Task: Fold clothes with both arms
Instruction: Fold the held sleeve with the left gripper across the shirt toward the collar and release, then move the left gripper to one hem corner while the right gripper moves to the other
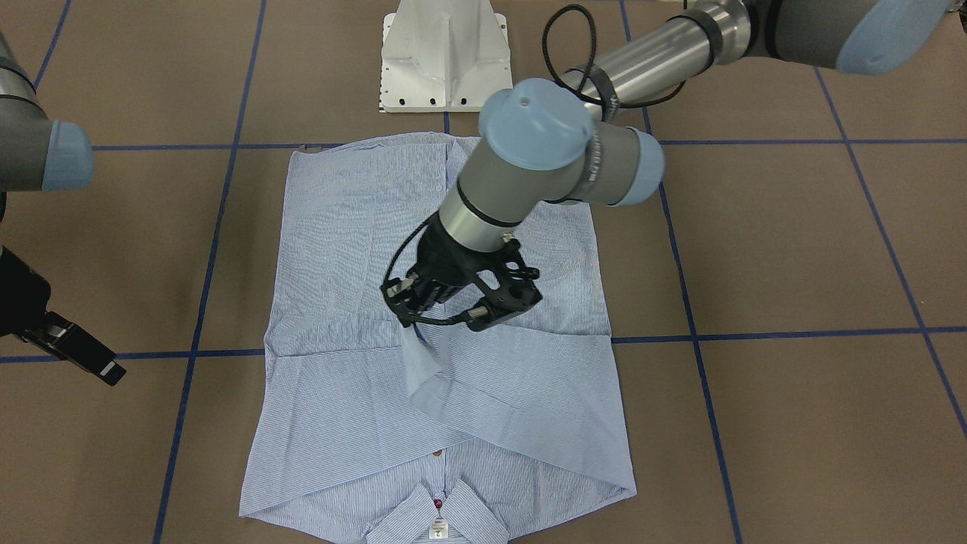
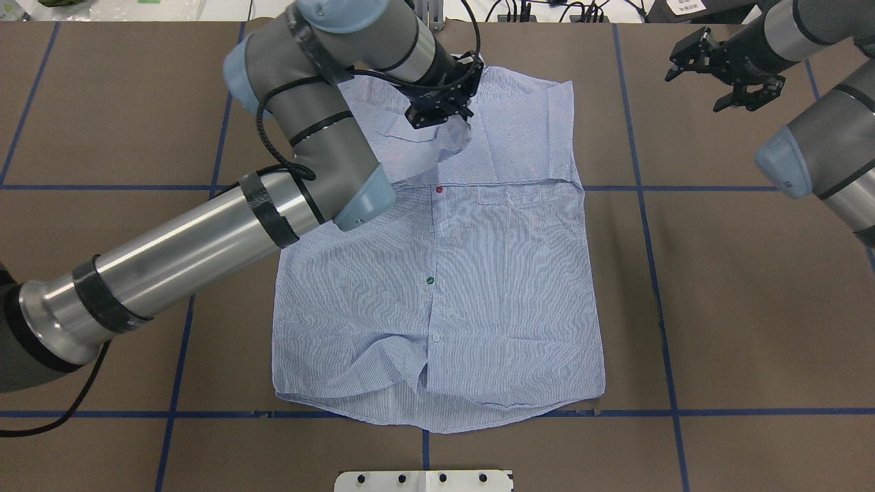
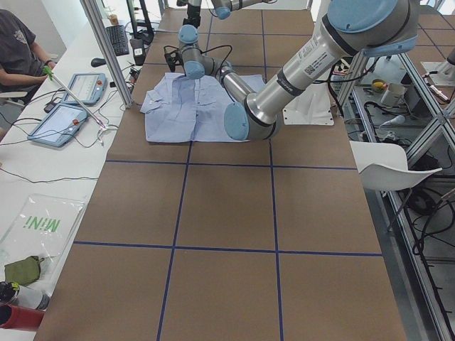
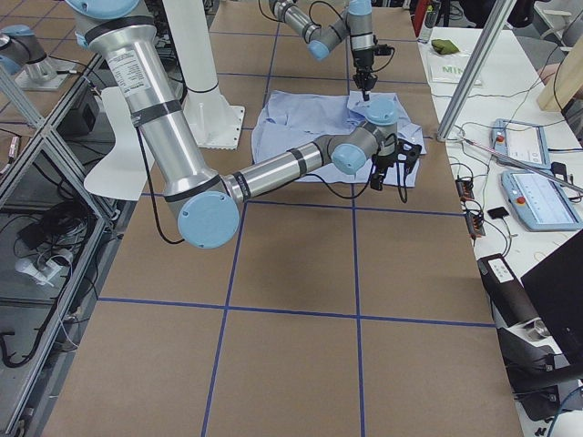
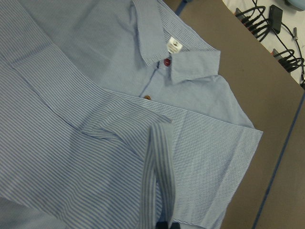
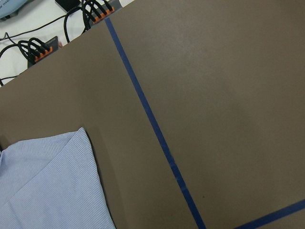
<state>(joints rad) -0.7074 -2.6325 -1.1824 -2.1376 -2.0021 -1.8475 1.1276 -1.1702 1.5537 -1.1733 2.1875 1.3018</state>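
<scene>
The light blue striped shirt point(image 2: 478, 287) lies front-up on the brown table, collar point(image 1: 438, 517) on the side far from the robot, with both sleeves folded across the chest. My left gripper point(image 1: 412, 326) hovers above the chest, shut on a sleeve cuff point(image 1: 420, 366) that it holds lifted off the shirt. In the left wrist view that cuff point(image 5: 159, 181) hangs in the foreground, clear of the collar and buttons. In the overhead view the left gripper point(image 2: 452, 120) is near the shirt's far edge. My right gripper point(image 2: 694, 92) is open and holds nothing, off the shirt's far right corner point(image 6: 43, 191).
The white pedestal base point(image 1: 444, 60) stands at the robot's side of the shirt hem. Blue tape lines point(image 2: 642, 205) grid the table. Cables and connectors point(image 6: 95, 9) lie along the far edge. A seated person point(image 3: 14, 42) and tablets point(image 3: 60, 121) are at the side bench.
</scene>
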